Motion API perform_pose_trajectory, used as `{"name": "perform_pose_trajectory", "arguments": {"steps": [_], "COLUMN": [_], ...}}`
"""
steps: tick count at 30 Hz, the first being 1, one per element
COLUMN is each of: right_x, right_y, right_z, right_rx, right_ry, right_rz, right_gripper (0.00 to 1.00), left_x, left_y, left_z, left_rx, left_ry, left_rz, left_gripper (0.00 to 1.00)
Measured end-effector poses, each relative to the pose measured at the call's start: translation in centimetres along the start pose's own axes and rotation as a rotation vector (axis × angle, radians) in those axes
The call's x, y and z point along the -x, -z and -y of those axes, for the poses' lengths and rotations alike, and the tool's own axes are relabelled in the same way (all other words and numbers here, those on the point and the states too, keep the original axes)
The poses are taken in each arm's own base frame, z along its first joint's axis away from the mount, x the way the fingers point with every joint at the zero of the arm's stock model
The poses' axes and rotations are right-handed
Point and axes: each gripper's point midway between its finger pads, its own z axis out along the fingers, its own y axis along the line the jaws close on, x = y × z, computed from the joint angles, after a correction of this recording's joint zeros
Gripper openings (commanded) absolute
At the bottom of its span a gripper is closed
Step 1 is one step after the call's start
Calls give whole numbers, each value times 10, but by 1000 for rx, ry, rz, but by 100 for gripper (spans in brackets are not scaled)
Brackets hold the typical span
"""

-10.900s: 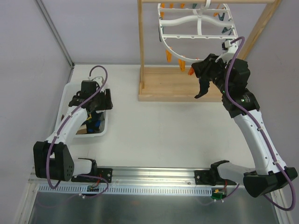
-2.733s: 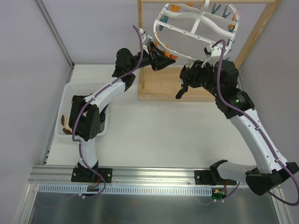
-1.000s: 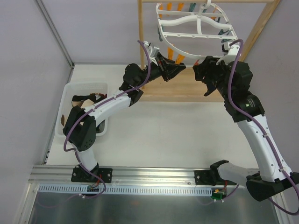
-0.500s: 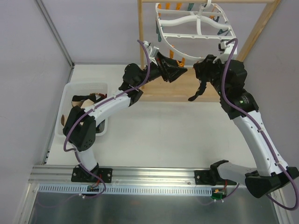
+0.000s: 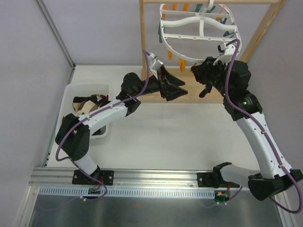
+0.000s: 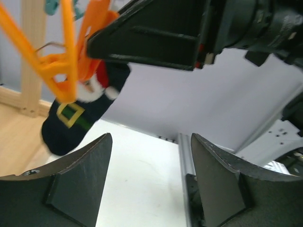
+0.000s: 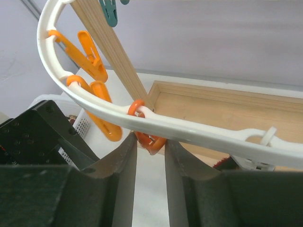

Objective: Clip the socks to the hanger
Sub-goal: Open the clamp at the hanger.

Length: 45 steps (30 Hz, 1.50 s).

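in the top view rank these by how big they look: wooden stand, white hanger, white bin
1. wooden stand
2. white hanger, though it hangs nearer the camera
3. white bin, partly covered by the left arm

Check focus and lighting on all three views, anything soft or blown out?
Top view: sharp throughout, even light, faint shadows on the table, no glare. Left wrist: nearest peg is blurred, the sock below it soft too; left claw dark. Right wrist: hanger rim and the orange peg between the fingers of the right claw are crisp; the fingers themselves underexposed.
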Motion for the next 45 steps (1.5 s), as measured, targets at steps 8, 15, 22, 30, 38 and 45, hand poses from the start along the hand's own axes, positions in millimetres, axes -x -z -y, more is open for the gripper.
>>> {"name": "perform_pose_trajectory", "arguments": {"steps": [8, 15, 22, 30, 38, 45], "right_x": [-2, 3, 6, 11, 12, 8], "right_y": [3, 10, 15, 20, 20, 20], "right_z": [-11, -18, -25, -29, -28, -25], "right_rx": [82, 120, 156, 174, 169, 153], "right_ry": [-3, -5, -23, -32, -36, -57], "right_rz": [-21, -23, -27, -27, -29, -45], "right_gripper": [17, 17, 17, 16, 17, 45], "left_x": [19, 28, 34, 42, 44, 41], "left_y": [-28, -38, -40, -47, -47, -47], "left_z": [1, -17, -20, -21, -17, -22], "left_rx": [-58, -6, 10, -12, -37, -7], "left_ry": [40, 57, 50, 1, -26, -64], "left_rz": [56, 110, 132, 155, 162, 195], "left_gripper": [61, 58, 49, 37, 18, 15]}}
